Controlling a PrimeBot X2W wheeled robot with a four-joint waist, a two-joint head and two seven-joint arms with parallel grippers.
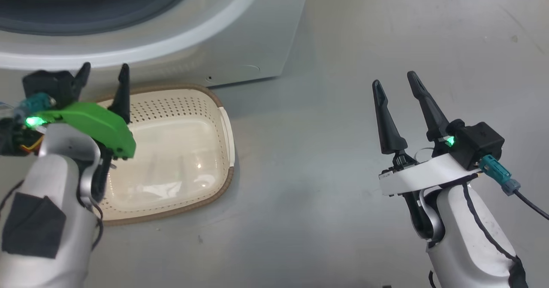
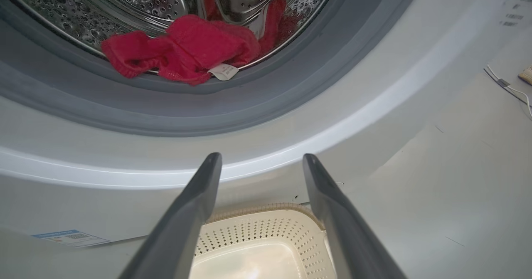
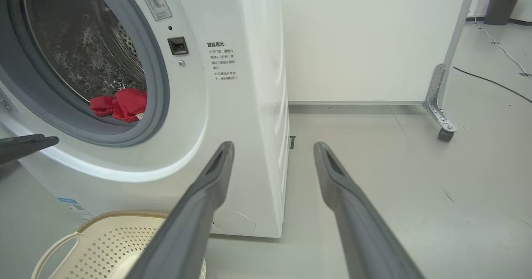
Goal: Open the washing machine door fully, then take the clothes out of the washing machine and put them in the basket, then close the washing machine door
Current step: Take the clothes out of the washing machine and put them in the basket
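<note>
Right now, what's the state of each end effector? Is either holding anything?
Left end effector: open, holding nothing, near the basket.
Right end effector: open, holding nothing, over the floor.

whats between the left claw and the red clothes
Left wrist view: only the washer front and its grey ring lie between the left claw and the clothes.

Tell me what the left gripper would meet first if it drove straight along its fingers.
The left gripper would likely meet the white front of the washing machine, just below the grey rubber ring, not the clothes higher up. Depth is unclear.
</note>
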